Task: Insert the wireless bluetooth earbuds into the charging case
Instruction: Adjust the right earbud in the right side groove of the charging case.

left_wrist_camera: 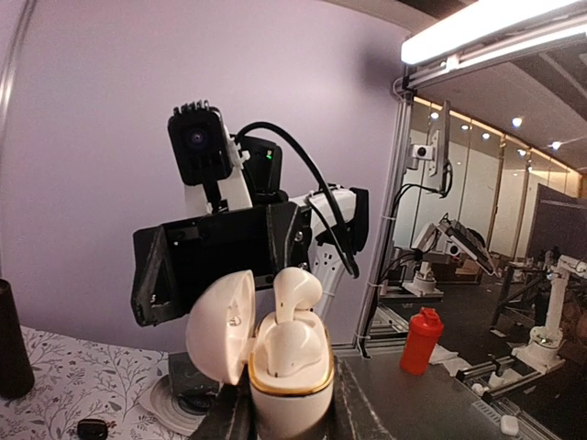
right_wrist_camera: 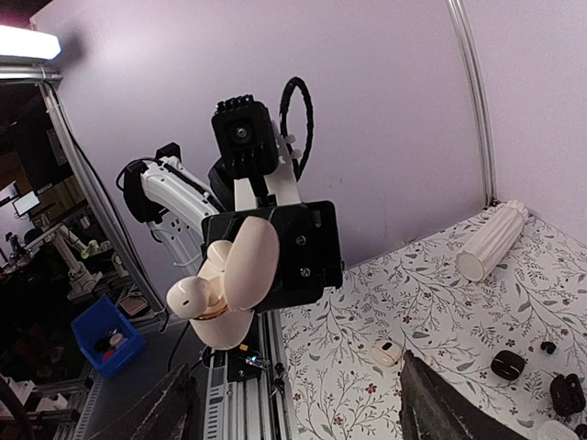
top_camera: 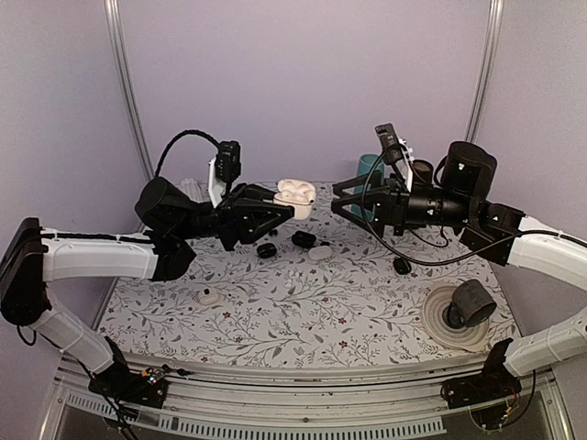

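My left gripper point(top_camera: 286, 209) is shut on the white charging case point(top_camera: 295, 194) and holds it in the air above the front edge of the table, lid flipped open. In the left wrist view the case point(left_wrist_camera: 292, 390) sits between my fingers point(left_wrist_camera: 353, 414). One white earbud point(left_wrist_camera: 292, 346) lies seated in it. A second earbud point(left_wrist_camera: 295, 293) stands up out of the far slot, only partly in. My right gripper point(top_camera: 336, 198) is open and empty, a short gap to the right of the case, facing it. In the right wrist view the case point(right_wrist_camera: 240, 266) and the protruding earbud point(right_wrist_camera: 188, 295) show ahead of my right gripper point(right_wrist_camera: 303, 422).
Small black rounded pieces point(top_camera: 267, 249) point(top_camera: 303, 239) point(top_camera: 402, 266) and a white oval piece point(top_camera: 320, 253) lie on the floral table beyond the grippers. A small white piece with a dark spot point(top_camera: 210, 296) lies front left. A plate with a dark cup point(top_camera: 440, 330) is at the right, a teal cup point(top_camera: 371, 174) behind.
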